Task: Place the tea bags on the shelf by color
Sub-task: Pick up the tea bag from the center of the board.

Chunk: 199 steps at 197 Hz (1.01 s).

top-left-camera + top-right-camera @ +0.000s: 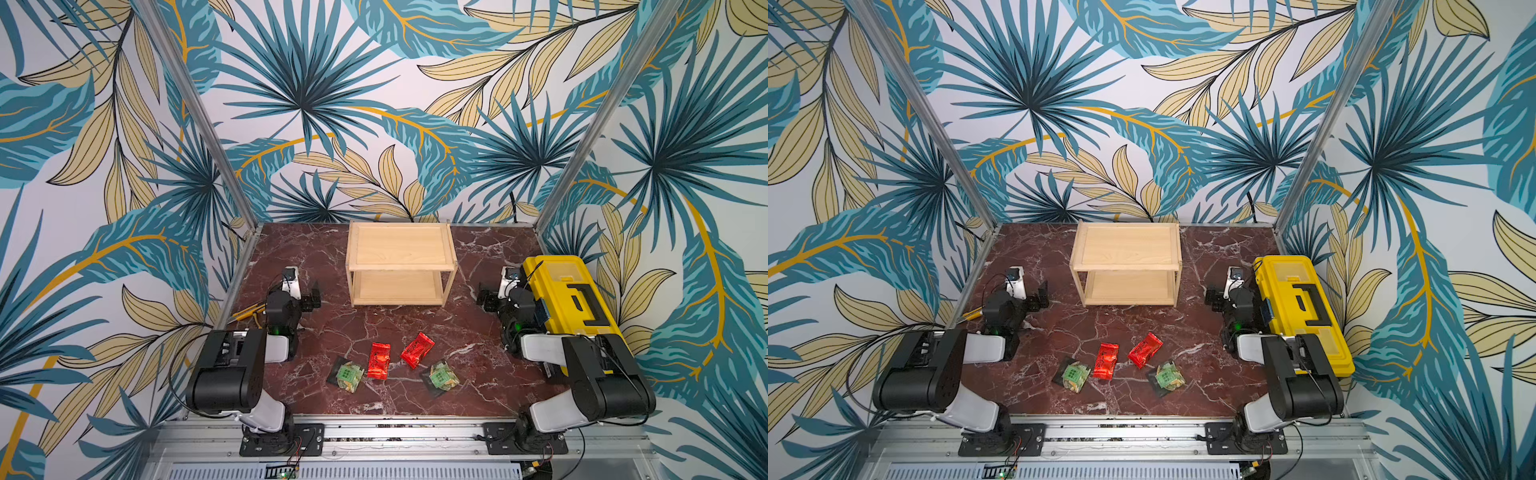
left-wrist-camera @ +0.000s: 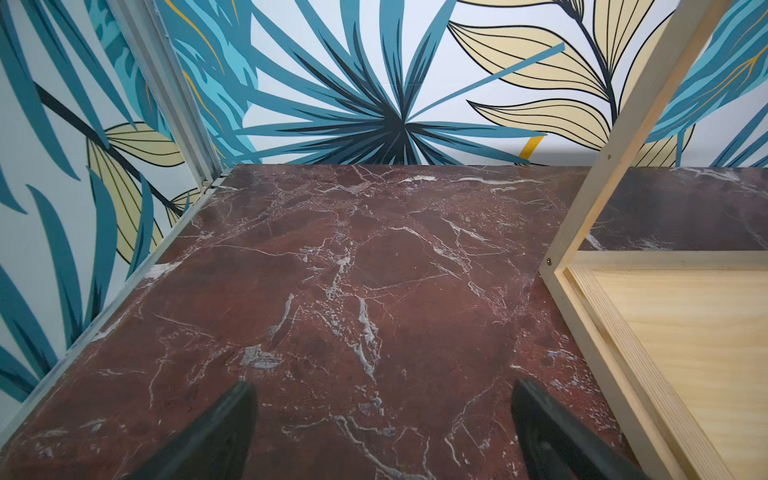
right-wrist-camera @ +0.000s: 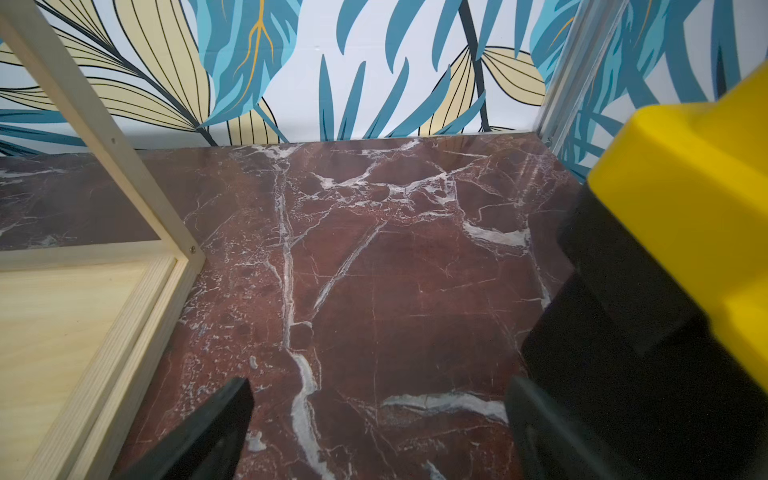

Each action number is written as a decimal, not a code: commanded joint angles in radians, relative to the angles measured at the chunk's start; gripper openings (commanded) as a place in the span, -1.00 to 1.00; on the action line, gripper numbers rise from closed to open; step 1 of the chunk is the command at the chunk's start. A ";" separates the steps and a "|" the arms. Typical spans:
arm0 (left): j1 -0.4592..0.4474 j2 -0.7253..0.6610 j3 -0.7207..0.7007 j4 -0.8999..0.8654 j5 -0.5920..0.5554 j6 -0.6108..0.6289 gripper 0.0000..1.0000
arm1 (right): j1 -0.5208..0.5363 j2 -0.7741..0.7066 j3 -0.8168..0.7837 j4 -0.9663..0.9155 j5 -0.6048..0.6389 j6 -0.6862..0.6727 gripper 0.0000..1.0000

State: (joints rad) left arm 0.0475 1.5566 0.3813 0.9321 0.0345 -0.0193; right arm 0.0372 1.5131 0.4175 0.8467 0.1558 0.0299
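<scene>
Four tea bags lie on the marble table near its front in both top views: a green-and-gold one point(image 1: 348, 376), two red foil ones point(image 1: 379, 360) point(image 1: 417, 350) and another green-and-gold one point(image 1: 442, 376). The pale wooden shelf point(image 1: 401, 269) stands at the back middle with both tiers bare. My left gripper point(image 1: 313, 297) rests left of the shelf, open and holding nothing. In the left wrist view only bare marble lies between its fingers point(image 2: 232, 415). My right gripper point(image 1: 484, 297) sits right of the shelf, open too, over bare marble point(image 3: 378, 399).
A yellow toolbox point(image 1: 573, 299) runs along the table's right edge, close beside my right arm. A yellow-handled tool point(image 1: 245, 312) lies at the left edge behind my left arm. Metal frame posts stand at the back corners.
</scene>
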 commanded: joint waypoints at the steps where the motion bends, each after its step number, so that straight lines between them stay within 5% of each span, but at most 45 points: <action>1: 0.012 0.005 -0.005 0.027 0.011 -0.008 1.00 | -0.006 -0.009 -0.003 -0.009 -0.016 -0.006 0.99; 99: 0.010 0.002 -0.014 0.039 0.003 -0.006 1.00 | -0.007 -0.013 -0.008 -0.002 -0.015 -0.010 0.99; 132: -0.031 -0.121 -0.040 -0.006 -0.215 -0.027 1.00 | 0.003 -0.092 0.003 -0.082 0.015 -0.014 0.93; 148: -0.117 -0.232 -0.027 -0.101 -0.362 0.035 1.00 | 0.048 -0.216 0.060 -0.303 0.091 -0.005 0.91; 169: -0.266 -0.360 0.109 -0.413 -0.569 0.020 1.00 | 0.103 -0.325 0.223 -0.659 0.170 0.206 0.83; 199: -0.325 -0.400 0.425 -0.994 -0.489 -0.289 1.00 | 0.242 -0.409 0.370 -0.884 0.121 0.212 0.83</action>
State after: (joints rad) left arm -0.2558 1.1843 0.5888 0.4324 -0.4114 -0.0849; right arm 0.1932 1.1671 0.7200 0.2634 0.2794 0.1669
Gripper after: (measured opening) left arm 0.997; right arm 0.913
